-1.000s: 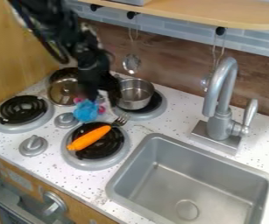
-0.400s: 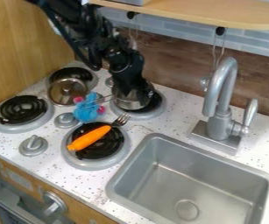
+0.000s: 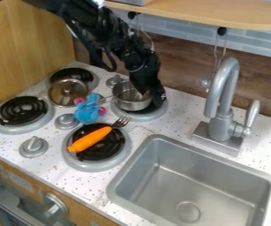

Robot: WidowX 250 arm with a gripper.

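The black hand (image 3: 156, 97) is over the burner (image 3: 152, 114), by the pot (image 3: 131, 105) on the side away from its handle (image 3: 100, 101). I can't tell how wide it opens or if it holds anything. Slow, flat moves keep the pot from tipping or bumping the blue toy (image 3: 87, 113).

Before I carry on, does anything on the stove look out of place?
Yes. The orange carrot-shaped item and the fork lie across the front right burner, where cookware would normally sit. A blue object among the burners also looks odd there.
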